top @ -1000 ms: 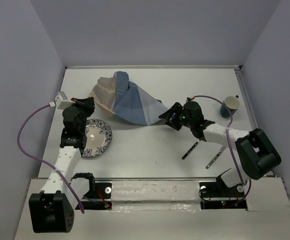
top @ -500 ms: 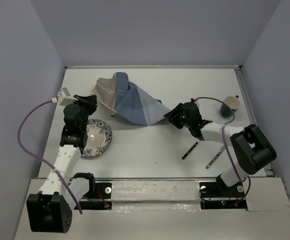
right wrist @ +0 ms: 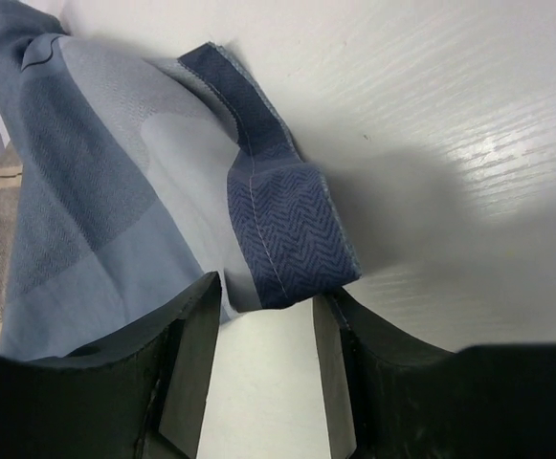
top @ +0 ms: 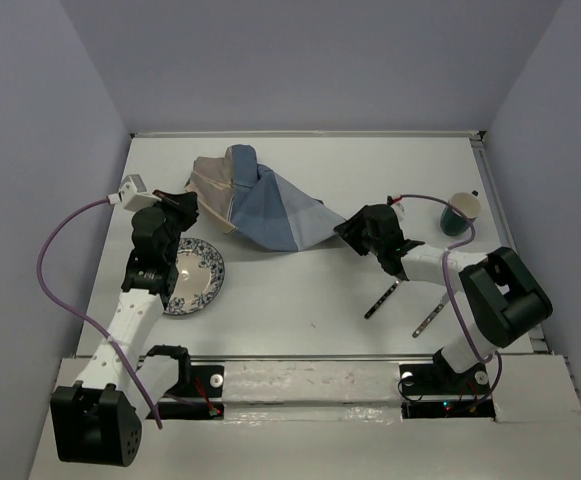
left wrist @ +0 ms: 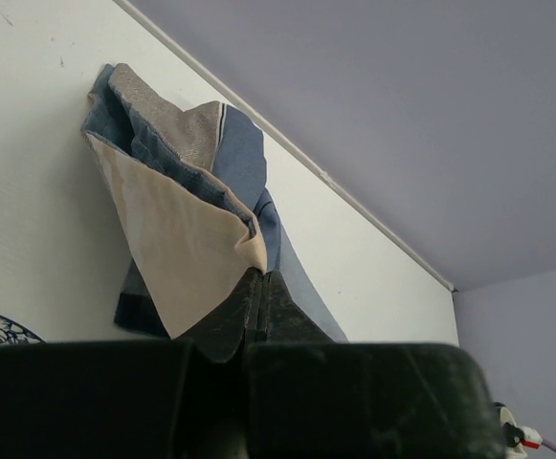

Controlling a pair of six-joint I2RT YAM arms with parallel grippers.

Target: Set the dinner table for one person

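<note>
The tan-and-blue striped placemat point(top: 255, 205) lies crumpled at the back middle of the white dinner table point(top: 300, 290). My left gripper point(top: 184, 199) is shut on its tan left corner; in the left wrist view the shut fingertips point(left wrist: 258, 279) pinch the tan edge of the cloth point(left wrist: 177, 220), which hangs lifted in folds. My right gripper point(top: 347, 232) is open at the cloth's right corner. In the right wrist view the folded dark blue corner point(right wrist: 287, 229) sits at the mouth of the open gripper point(right wrist: 263, 320), with neither finger pressing it.
A blue-patterned plate point(top: 194, 274) lies near the left arm. A green cup point(top: 461, 210) stands at the right edge. Two pieces of dark cutlery point(top: 384, 297) point(top: 429, 318) lie at the front right, under the right arm.
The left gripper has moved a little to the right with the tan corner. The right gripper has moved down and now has the blue corner between its open jaws.
</note>
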